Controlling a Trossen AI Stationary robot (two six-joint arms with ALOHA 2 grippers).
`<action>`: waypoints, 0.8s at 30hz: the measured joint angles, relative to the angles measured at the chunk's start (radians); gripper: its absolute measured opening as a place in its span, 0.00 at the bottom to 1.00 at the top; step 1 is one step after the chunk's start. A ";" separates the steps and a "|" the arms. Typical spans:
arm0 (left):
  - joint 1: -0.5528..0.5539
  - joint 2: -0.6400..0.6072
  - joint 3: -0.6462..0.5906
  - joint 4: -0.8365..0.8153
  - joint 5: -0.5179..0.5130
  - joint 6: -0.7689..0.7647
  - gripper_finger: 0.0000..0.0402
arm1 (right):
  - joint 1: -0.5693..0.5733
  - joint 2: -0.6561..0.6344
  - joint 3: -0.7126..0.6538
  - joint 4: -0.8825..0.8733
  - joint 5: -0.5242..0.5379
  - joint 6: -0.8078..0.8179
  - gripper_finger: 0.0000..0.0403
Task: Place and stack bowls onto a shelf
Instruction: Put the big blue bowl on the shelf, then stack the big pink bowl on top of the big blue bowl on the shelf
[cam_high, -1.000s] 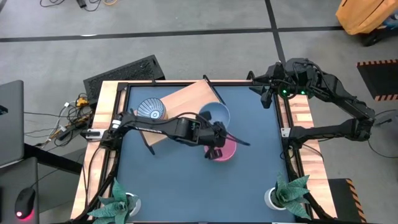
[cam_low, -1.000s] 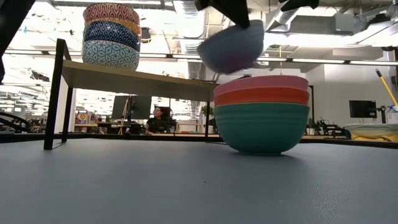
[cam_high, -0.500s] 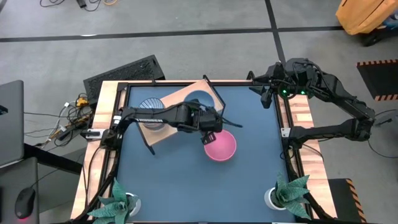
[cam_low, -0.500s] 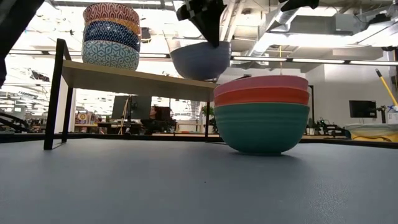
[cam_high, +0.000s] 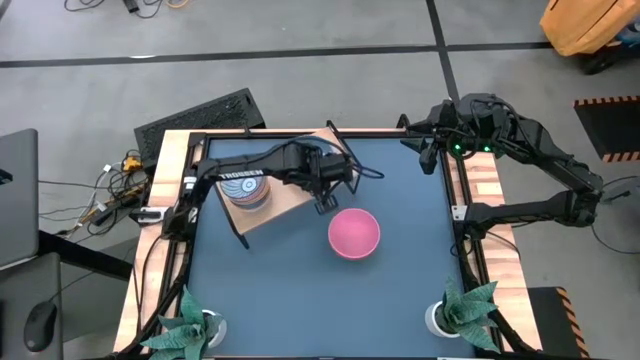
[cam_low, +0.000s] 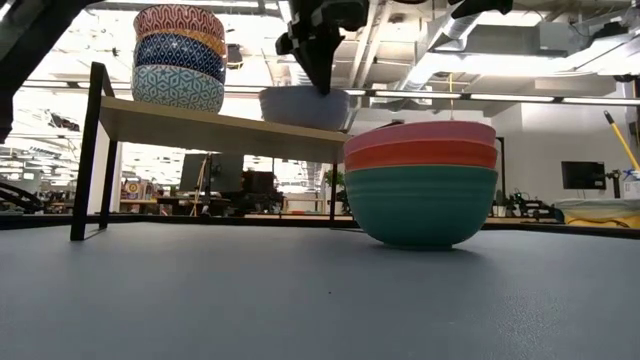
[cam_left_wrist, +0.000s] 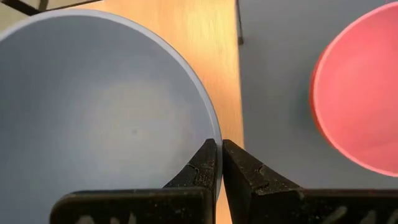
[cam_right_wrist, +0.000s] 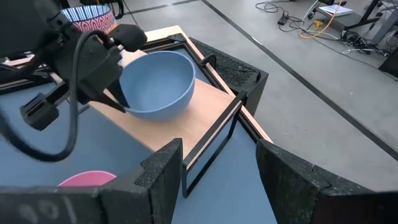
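Four patterned bowls already stacked on the shelf. Left gripper pinching the light blue bowl's rim, setting it on the board. Right gripper parked partly open at the far edge. Pink-topped stack waiting on the table.

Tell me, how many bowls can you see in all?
8, unless more nest unseen: four patterned round bowls stacked on the wooden shelf; a plain light blue bowl there too, its rim pinched by the left gripper; pink, orange, green stacked on the table.
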 joint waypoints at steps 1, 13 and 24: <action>0.003 0.000 0.000 -0.004 0.000 0.007 0.00 | 0.000 0.000 0.000 0.000 0.000 0.000 0.57; -0.008 0.000 0.000 -0.007 -0.022 0.066 0.02 | 0.000 0.000 0.000 0.000 0.000 0.000 0.57; -0.010 0.000 0.050 -0.038 -0.066 0.058 0.30 | 0.000 0.000 0.000 0.000 0.000 0.000 0.57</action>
